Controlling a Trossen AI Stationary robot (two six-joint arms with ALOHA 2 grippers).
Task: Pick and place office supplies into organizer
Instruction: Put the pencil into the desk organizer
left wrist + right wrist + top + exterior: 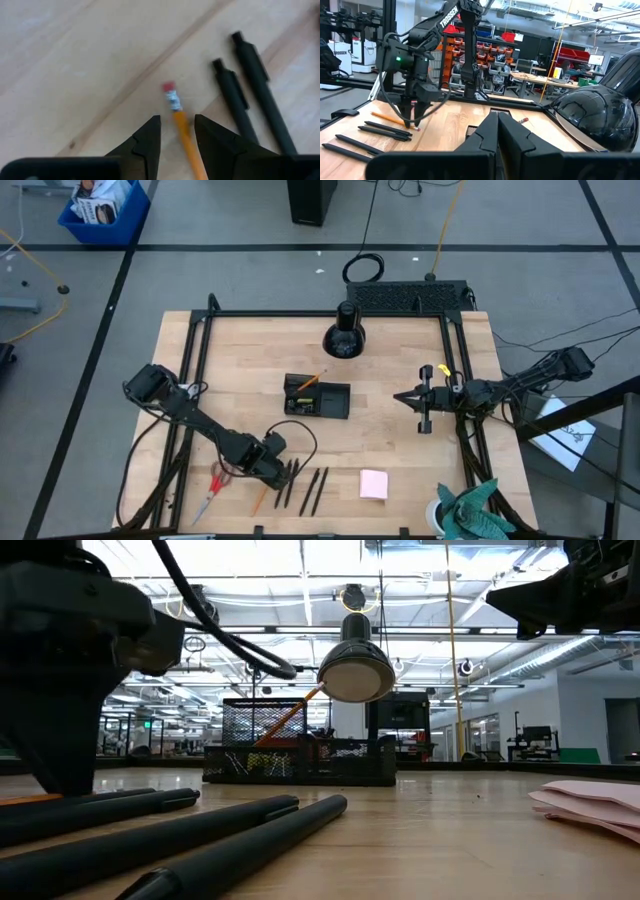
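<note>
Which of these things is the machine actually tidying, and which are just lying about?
For the job: organizer, pencil between the left pincer's fingers, black pens, scissors, pink sticky pad.

Lying about: black cone-shaped object, blue bin.

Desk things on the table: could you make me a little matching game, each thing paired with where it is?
Things:
1. scissors
2. sticky pad
3. organizer
4. pencil on the table

Places:
A. middle of the table
B. between the left fingers
C. near edge, right of the pens
D. near edge, left of the left gripper

Pairs: 1-D, 2-C, 3-A, 4-B
</note>
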